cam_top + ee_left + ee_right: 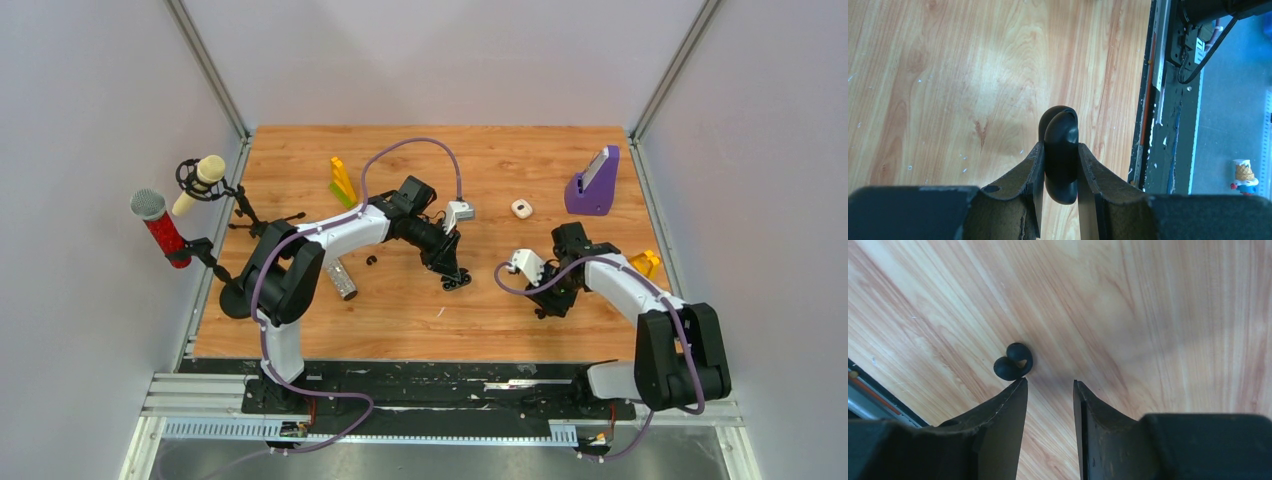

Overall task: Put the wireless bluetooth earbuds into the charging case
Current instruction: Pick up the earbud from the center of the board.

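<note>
**Black earbud** (1013, 361): a small, rounded, glossy bud lying on the wooden table (1158, 315), just beyond one fingertip of the right gripper (1049, 382) and outside its gap. The jaws stand moderately apart with nothing between them. The bud is probably light, rigid and slippery, and is best pinched across its fuller lobe, centred between the pads. **Left gripper** (1060, 146): clamped on what appears to be a black charging case (1060, 125). A white case (521, 208) lies well apart.
</note>
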